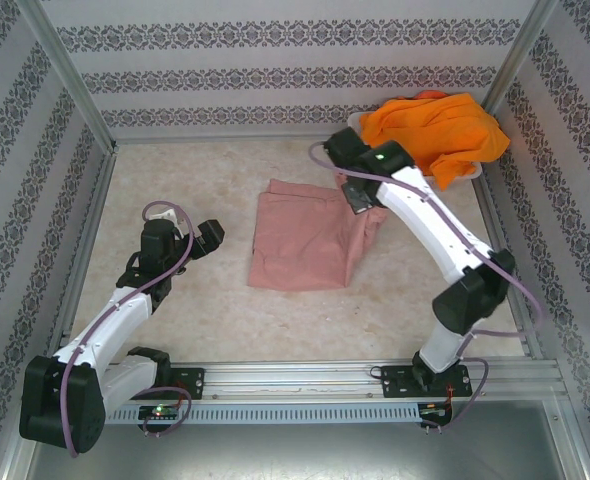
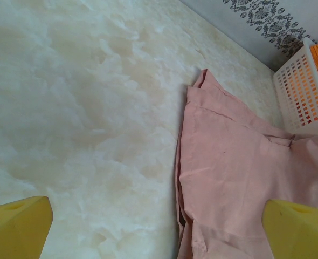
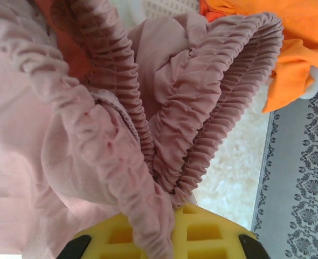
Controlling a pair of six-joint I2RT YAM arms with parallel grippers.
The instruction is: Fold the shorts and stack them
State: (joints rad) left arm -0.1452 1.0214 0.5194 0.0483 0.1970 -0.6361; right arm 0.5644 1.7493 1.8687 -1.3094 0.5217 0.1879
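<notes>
Shorts first: pink pair (image 1: 310,240) lies near the middle of the table (image 1: 205,330), mostly spread flat, its far right corner drawn up off the surface. Right gripper (image 1: 360,200) is clamped on that corner. Its wrist view shows the gathered waistband (image 3: 202,108) bunched into ridges and pinched between the yellow pads (cloth spills over the near one).

Left gripper (image 1: 207,238) sits over bare table to the left of the pink pair, clear of the cloth. Jaws spread wide, nothing between them. From its wrist view the yellow fingers (image 2: 19,229) frame the pink pair's left edge, with wrinkles running along the cloth.

Orange shorts (image 1: 435,125) are heaped in the white mesh basket (image 2: 299,91) at the far right corner, draping over its rim. Basket stands just beyond the lifted pink corner.
</notes>
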